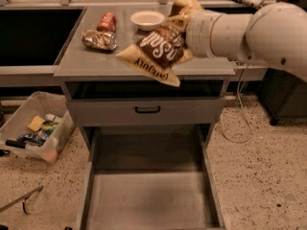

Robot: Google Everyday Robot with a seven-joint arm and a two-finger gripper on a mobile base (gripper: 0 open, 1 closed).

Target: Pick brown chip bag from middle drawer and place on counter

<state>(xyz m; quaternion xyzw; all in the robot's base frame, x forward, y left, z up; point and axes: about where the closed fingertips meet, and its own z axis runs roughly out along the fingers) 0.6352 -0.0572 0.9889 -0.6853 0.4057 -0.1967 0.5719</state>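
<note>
A crinkly dark-brown chip bag (pixel 156 49), cream-ended, hangs clamped in the white arm's gripper (pixel 187 32) above the smooth grey counter (pixel 96 61).

The pincer (pixel 188 34), at 1 o'clock, is hidden by the brown chip bag (pixel 156 49); the middle drawer (pixel 148 200) is cut off at 6 o'clock.

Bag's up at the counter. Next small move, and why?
Probably carry it a little further back, then lower: the gripper, above the right front of the flat grey counter, holds the crinkly dark-brown chip bag with its lower corner overhanging the front lip.
</note>
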